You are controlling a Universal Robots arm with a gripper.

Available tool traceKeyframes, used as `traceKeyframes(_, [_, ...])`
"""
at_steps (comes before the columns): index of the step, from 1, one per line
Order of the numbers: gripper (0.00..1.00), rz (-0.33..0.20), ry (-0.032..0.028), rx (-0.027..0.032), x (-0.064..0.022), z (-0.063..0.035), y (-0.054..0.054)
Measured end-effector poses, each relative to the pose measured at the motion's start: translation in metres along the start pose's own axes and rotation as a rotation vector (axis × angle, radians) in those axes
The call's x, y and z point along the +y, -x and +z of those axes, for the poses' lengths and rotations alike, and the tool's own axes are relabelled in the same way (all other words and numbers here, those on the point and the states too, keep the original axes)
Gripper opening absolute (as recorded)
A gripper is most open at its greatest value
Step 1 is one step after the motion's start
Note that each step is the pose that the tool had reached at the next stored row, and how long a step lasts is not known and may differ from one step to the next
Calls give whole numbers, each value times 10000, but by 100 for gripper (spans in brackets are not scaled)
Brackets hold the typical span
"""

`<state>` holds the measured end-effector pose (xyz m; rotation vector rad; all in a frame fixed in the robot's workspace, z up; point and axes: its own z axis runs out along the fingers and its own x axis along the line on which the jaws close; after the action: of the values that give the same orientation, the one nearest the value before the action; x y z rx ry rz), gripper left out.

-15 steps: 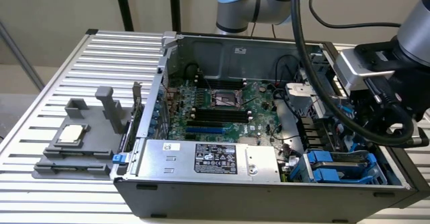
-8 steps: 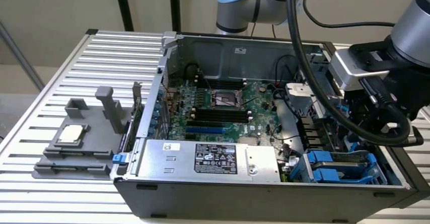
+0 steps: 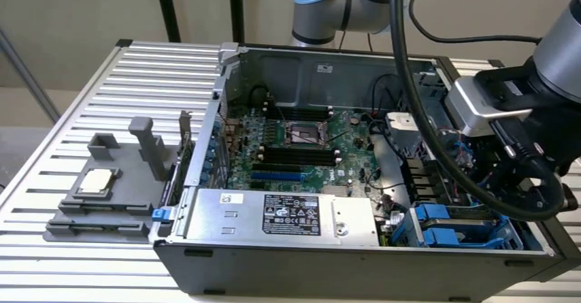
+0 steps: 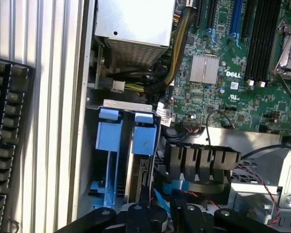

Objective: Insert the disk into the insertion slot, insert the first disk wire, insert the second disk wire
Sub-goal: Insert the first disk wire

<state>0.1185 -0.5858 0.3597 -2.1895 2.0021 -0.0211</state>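
**Exterior and wrist views of the workstation.** A table (image 3: 109, 85) of pale metal slats is carrying one open computer case (image 3: 363, 265). A plain beige wall is running behind it, and two black poles (image 3: 165, 7) are rising at 11 o'clock in the exterior view.

One grey multi-slot stand (image 3: 100, 214) is sitting on the slats at 9 o'clock of the case, with one square chip (image 3: 97, 182) lying on it. Inside the case one green motherboard (image 3: 300, 146) is lying flat. One silver power supply box (image 3: 272, 214) is sitting at 6 o'clock, and its black label is bearing print too small to read.

The insertion slot (image 3: 467, 231) is occupying the case's 4 o'clock corner. In the wrist view two bright blue tabs (image 4: 109, 131) are showing at its open side, and the disk (image 4: 136, 167) is standing on edge inside it. White lettering (image 4: 236, 74) reading "DELL" is showing on the board, near one silver heatsink (image 4: 204, 68).

One arm (image 3: 558, 44) is reaching in from 3 o'clock, with black cables (image 3: 409, 78) looping across it. The gripper (image 4: 160, 208) is hanging just above the slot. Whether it is gripping anything cannot be told.
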Motion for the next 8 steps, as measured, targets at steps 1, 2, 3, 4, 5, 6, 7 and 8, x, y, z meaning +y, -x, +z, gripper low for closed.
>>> traceKeyframes(1, [31, 8, 2, -46, 1, -1, -38])
traceKeyframes(2, [31, 13, 3, -86, 1, 0, -67])
traceKeyframes(3, [31, 19, 4, -130, -3, 3, -99])
traceKeyframes(4, [31, 25, 5, -172, -10, 9, -124])
traceKeyframes(5, [31, 31, 5, -211, -20, 16, -142])
traceKeyframes(6, [31, 35, 5, -245, -33, 24, -156])
traceKeyframes(7, [31, 39, 4, -277, -51, 34, -167])
traceKeyframes(8, [31, 43, 4, -300, -68, 43, -175])
